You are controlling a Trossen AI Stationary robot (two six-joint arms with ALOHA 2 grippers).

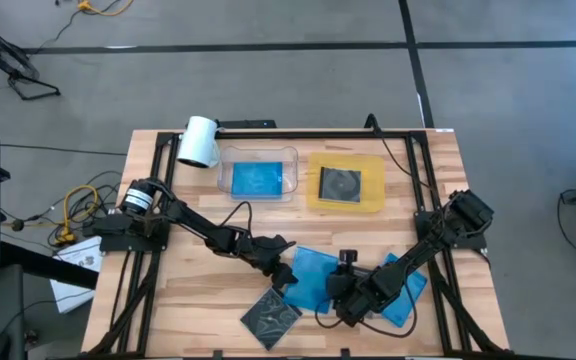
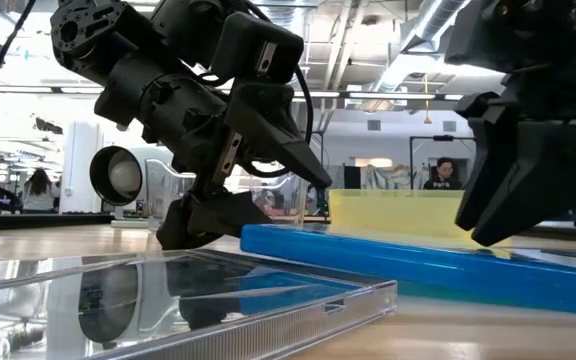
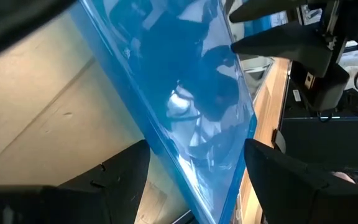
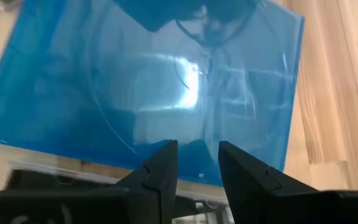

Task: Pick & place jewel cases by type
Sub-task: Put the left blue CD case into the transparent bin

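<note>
A translucent blue jewel case (image 1: 313, 275) lies at mid-table, with its left end (image 2: 258, 235) higher than its right end. My left gripper (image 1: 280, 258) is open, a finger on either side of that end (image 3: 197, 180). My right gripper (image 1: 336, 303) points steeply down at the case's opposite, near edge (image 4: 197, 162), fingers a little apart. A second blue case (image 1: 413, 300) lies under my right arm. A grey-clear case (image 1: 271, 315) lies flat near the front edge. A blue case lies in the clear tray (image 1: 258, 178). A grey case with a dark disc lies in the yellow tray (image 1: 346, 184). My left gripper comes slanting down from the table's left with the blue case's raised left end (image 3: 229, 155) between its part-open fingers; I cannot tell whether either finger touches it. My right gripper's fingertips (image 2: 478, 240) stand just over the case's top near its near edge; I cannot tell whether they touch.
A white cylinder (image 1: 198, 140) lies at the table's far left by the clear tray. A black frame (image 1: 408, 135) runs along the table's edges. Bare wood shows at the front left and the far right. A person (image 2: 443, 172) is in the room beyond.
</note>
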